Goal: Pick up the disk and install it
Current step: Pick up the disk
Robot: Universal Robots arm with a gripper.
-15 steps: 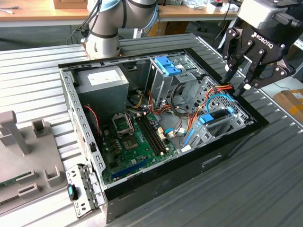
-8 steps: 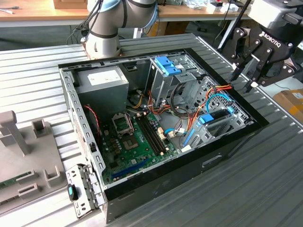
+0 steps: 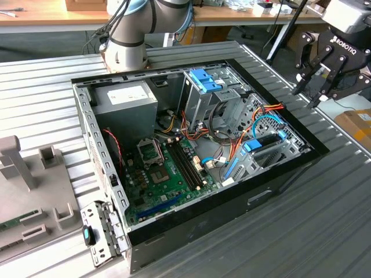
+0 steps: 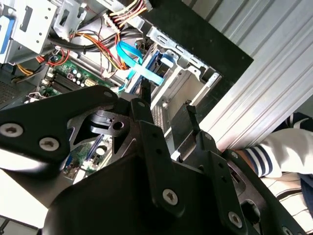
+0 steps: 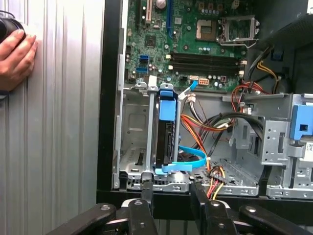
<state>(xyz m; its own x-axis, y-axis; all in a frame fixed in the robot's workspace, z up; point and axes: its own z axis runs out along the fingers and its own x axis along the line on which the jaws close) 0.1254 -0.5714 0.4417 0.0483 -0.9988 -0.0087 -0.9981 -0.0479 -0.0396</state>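
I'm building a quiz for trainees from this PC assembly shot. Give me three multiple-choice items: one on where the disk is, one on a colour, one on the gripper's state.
1. Where is the disk?
A) flat on the slatted table
B) lying on the motherboard
C) on edge in a drive bay of the computer case

2. What colour is the disk's frame?
A) blue
B) red
C) green

3. How is the gripper?
A) shut on the disk
B) open, holding nothing
C) shut on a cable

Key:
1 C: in the first wrist view the disk stands on edge between the bay's metal walls.
2 A: the plastic along its edges is bright blue.
3 B: in both wrist views the fingers are apart with nothing between them, and in the exterior view the gripper is outside the case.
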